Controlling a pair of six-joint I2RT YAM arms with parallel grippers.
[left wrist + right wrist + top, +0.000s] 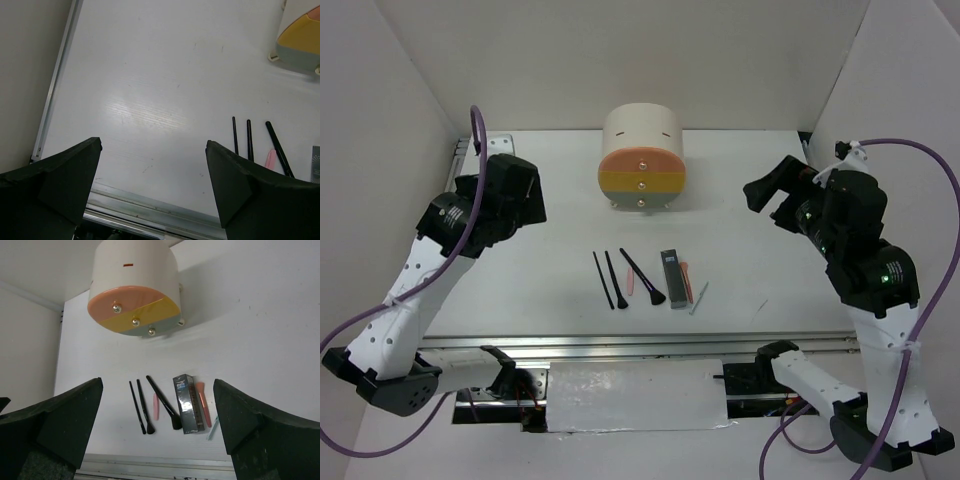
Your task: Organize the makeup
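My jaws both gape, empty; the thin black sticks (603, 280) look light, stiff, slippery: I'd pinch mid-shaft

Makeup is laid flat in one row on the desk (520, 290), nothing stacked. As seen from the top view, left to right:
- Two thin black sticks (603, 280) are set side by side, slightly apart.
- A short pink stick (630, 282) is placed between them and the black flared-head brush (640, 275), whose head is turned toward the near edge.
- A dark grey box (672, 278) is laid lengthwise.
- A salmon stick (686, 280) is set against its right side.
- A pale teal stick (699, 298) is placed last, tilted and nearest the edge.
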